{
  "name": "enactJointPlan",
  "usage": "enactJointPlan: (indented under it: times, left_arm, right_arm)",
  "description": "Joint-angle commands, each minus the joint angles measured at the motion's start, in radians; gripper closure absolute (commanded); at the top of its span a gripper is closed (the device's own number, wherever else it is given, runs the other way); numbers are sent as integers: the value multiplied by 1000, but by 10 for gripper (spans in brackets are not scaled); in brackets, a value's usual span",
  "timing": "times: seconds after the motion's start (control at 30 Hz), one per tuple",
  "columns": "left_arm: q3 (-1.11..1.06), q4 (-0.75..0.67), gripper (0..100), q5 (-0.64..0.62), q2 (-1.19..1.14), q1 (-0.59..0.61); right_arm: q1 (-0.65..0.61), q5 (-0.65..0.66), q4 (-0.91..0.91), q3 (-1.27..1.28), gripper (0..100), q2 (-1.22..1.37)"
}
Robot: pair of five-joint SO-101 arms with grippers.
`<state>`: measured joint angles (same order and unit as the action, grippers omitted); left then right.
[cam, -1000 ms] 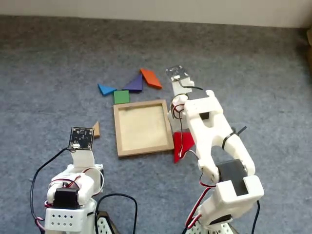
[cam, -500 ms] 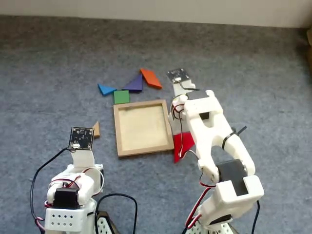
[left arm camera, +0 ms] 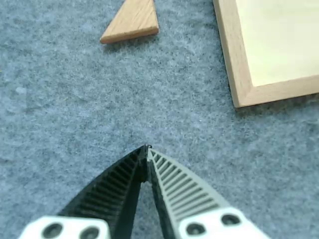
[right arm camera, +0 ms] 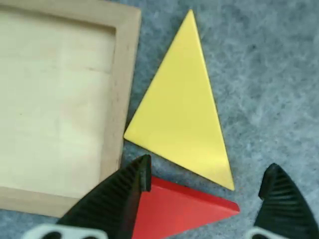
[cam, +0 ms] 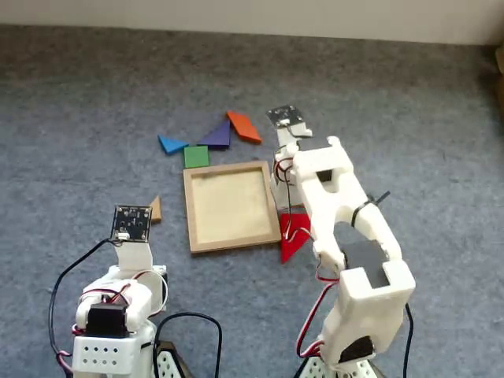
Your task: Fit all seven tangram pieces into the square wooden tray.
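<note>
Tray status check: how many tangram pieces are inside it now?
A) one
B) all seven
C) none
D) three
C: the tray shows only its bare floor, and pieces such as the yellow triangle and the red triangle lie outside its rim.

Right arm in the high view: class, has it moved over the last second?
Yes. The right arm has swung slightly to the left, so its body now sits closer to the wooden tray, which has not moved.

tray point(cam: 229, 239): pale matt wood | carpet point(cam: 94, 102): grey felt, rough
</note>
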<state>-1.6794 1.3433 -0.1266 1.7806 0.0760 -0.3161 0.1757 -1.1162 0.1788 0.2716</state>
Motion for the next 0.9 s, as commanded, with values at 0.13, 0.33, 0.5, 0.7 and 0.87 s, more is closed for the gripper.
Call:
enactJointPlan:
  times: [0.13,0.33,0.5,0.7,0.87]
  left_arm:
    - [-16,5,994,3,38,-10]
    - [-16,5,994,3,38,-10]
    - [-16,5,994,3,38,-10]
    - [-16,5,994,3,38,-10]
    - [-16,5,994,3,38,-10]
  right_arm:
    - [2,-14,-90,-242,662,113]
    - [2,-14,-96,-305,663,220]
    - [18,-8,-101,-309,667,254]
    - [77,-6,-147,-314,793,255]
    - [90,-6,-225,-314,817,252]
